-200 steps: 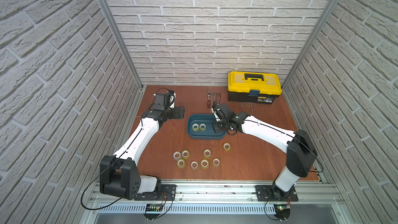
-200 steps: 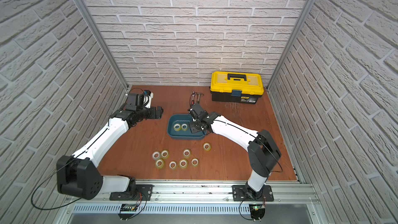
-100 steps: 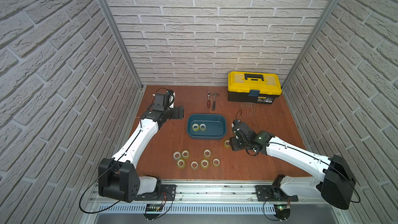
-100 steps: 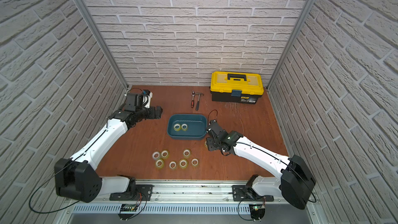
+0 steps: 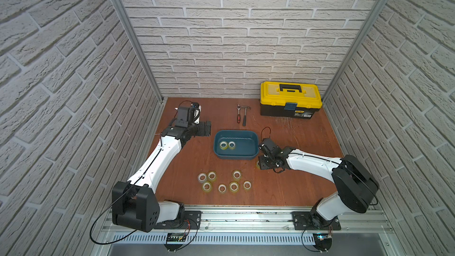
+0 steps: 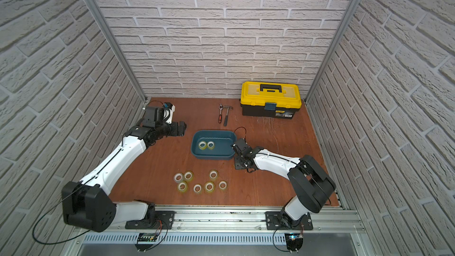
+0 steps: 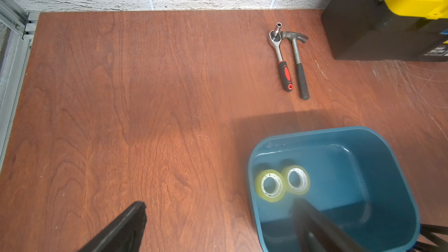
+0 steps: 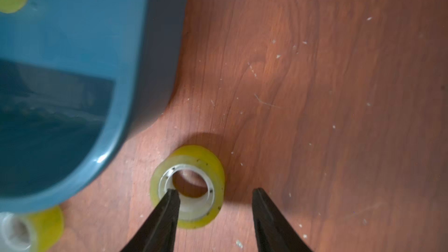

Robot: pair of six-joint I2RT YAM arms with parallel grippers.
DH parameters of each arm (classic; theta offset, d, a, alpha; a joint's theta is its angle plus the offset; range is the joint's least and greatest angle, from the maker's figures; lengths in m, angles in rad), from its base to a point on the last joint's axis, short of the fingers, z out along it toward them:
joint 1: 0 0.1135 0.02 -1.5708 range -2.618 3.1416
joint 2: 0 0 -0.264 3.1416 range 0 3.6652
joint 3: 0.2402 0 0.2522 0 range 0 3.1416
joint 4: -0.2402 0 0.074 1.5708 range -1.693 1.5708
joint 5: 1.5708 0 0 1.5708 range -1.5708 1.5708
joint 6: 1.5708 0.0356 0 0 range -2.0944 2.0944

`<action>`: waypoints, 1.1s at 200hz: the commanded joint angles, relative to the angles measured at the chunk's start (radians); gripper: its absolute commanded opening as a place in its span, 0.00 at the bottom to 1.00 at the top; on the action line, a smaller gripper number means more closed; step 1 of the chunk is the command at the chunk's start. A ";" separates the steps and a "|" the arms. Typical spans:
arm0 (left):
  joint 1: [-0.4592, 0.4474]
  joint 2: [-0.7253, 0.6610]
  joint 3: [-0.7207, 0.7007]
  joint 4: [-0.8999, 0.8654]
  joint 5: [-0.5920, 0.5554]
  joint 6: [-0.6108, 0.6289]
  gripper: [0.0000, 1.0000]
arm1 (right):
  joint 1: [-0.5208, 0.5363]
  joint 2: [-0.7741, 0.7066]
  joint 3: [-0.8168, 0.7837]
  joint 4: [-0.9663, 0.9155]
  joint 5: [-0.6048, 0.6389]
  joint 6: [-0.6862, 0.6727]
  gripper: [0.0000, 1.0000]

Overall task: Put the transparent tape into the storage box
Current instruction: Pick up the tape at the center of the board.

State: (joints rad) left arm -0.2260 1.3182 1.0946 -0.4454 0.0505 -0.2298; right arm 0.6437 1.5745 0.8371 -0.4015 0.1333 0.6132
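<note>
The storage box point(image 5: 243, 144) point(image 6: 221, 144) point(image 7: 339, 166) is a shallow teal tub mid-table, with two rolls of transparent tape point(image 5: 223, 145) point(image 6: 202, 145) point(image 7: 269, 185) lying flat in its left part. Another roll point(image 8: 213, 166) lies flat on the wood beside the box's front right corner. My right gripper point(image 8: 215, 191) point(image 5: 262, 166) point(image 6: 237, 165) is open over it, one finger above the core and the other outside the roll, not closed on it. My left gripper point(image 7: 219, 203) point(image 5: 208, 129) point(image 6: 183, 129) hangs open left of the box, holding nothing.
Several loose tape rolls point(image 5: 233, 186) point(image 6: 209, 186) lie in a cluster near the front edge. A yellow-lidded black toolbox point(image 5: 290, 98) stands at the back right. A ratchet point(image 5: 238, 115) and a hammer point(image 5: 245, 116) lie behind the box. Brick walls close three sides.
My right gripper has come away from over the box's right end, down to the roll by its front right corner, and its jaws have opened. The left arm has not moved.
</note>
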 commanded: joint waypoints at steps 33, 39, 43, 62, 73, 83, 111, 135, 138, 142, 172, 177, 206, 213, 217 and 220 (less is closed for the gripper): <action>-0.006 -0.027 0.021 0.014 0.002 0.014 0.98 | -0.007 0.024 -0.024 0.048 0.026 0.016 0.46; -0.007 -0.030 0.020 0.016 0.002 0.014 0.98 | -0.007 0.024 -0.031 0.051 0.027 0.015 0.44; -0.007 -0.031 0.019 0.016 0.002 0.014 0.98 | -0.007 0.024 -0.035 0.054 0.027 0.017 0.43; -0.006 -0.031 0.019 0.016 -0.001 0.015 0.98 | -0.006 0.025 -0.060 0.062 0.035 0.023 0.37; -0.007 -0.032 0.019 0.016 -0.001 0.015 0.98 | -0.006 0.025 -0.075 0.068 0.034 0.025 0.34; -0.007 -0.031 0.019 0.016 0.001 0.015 0.98 | -0.007 0.023 -0.090 0.073 0.031 0.027 0.31; -0.007 -0.032 0.017 0.016 0.001 0.018 0.98 | -0.007 -0.012 -0.128 0.070 0.028 0.025 0.20; -0.007 -0.034 0.016 0.017 -0.004 0.020 0.98 | -0.007 -0.096 -0.154 0.036 0.041 0.020 0.13; -0.007 -0.034 0.016 0.017 -0.004 0.020 0.98 | -0.007 -0.110 -0.153 0.026 0.045 0.019 0.12; -0.006 -0.034 0.016 0.017 -0.005 0.020 0.98 | -0.006 -0.130 -0.154 0.010 0.049 0.017 0.12; -0.007 -0.041 0.010 0.028 0.004 0.015 0.98 | -0.007 -0.307 -0.115 -0.138 0.095 -0.005 0.09; -0.006 -0.046 0.007 0.033 0.004 0.014 0.98 | -0.007 -0.338 -0.102 -0.164 0.103 -0.011 0.09; 0.005 -0.068 -0.020 0.071 0.012 0.000 0.98 | -0.009 -0.444 -0.001 -0.252 0.133 -0.052 0.09; 0.018 -0.067 -0.024 0.083 0.028 -0.011 0.98 | -0.009 -0.446 0.032 -0.254 0.127 -0.064 0.09; 0.028 -0.065 -0.028 0.091 0.045 -0.018 0.98 | -0.009 -0.442 0.052 -0.255 0.125 -0.073 0.09; 0.037 -0.064 -0.031 0.099 0.061 -0.025 0.98 | -0.009 -0.436 0.069 -0.256 0.124 -0.079 0.09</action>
State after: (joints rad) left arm -0.2203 1.2747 1.0904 -0.4259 0.0540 -0.2256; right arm 0.6384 1.1557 0.8112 -0.5983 0.2253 0.5892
